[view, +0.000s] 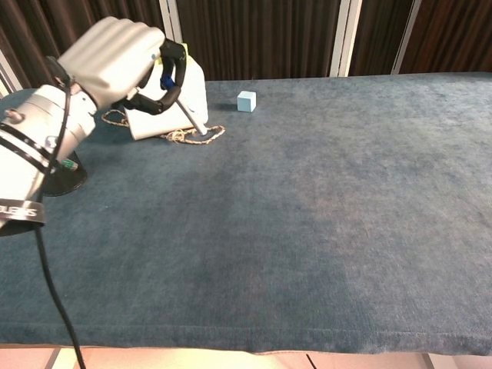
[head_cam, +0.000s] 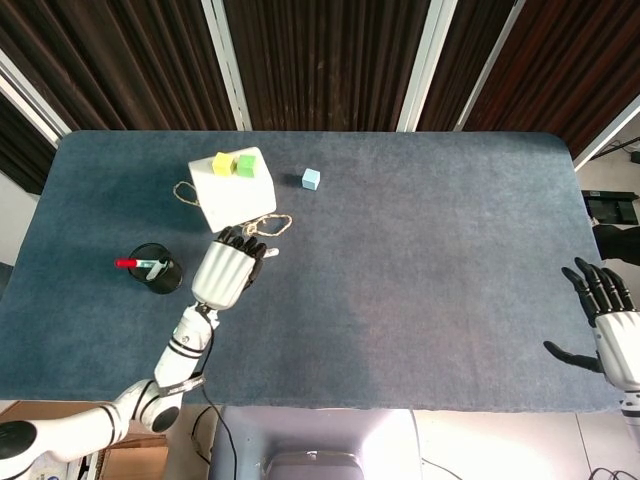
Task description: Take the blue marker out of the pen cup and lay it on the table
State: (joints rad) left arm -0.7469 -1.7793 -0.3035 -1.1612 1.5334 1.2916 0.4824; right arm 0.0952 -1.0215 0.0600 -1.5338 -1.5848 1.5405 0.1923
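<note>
My left hand [view: 119, 61] grips the blue marker [view: 191, 115] above the table, right of the pen cup. The marker's blue cap sits inside the fingers and its white barrel slants down towards the rope. In the head view the left hand [head_cam: 228, 272] hovers just below the white box, and the marker's white end shows just right of the hand. The black mesh pen cup [head_cam: 156, 269] stands to the hand's left with a red marker [head_cam: 127, 263] and others in it. In the chest view my forearm covers most of the pen cup [view: 68, 175]. My right hand [head_cam: 606, 312] rests open at the table's right edge.
A white box [head_cam: 232, 190] carrying a yellow cube [head_cam: 222, 162] and a green cube [head_cam: 245, 164] stands at the back left, with a loop of rope [head_cam: 266, 226] beside it. A light blue cube [head_cam: 311, 179] lies further right. The blue table [head_cam: 420, 280] stretches wide to the right.
</note>
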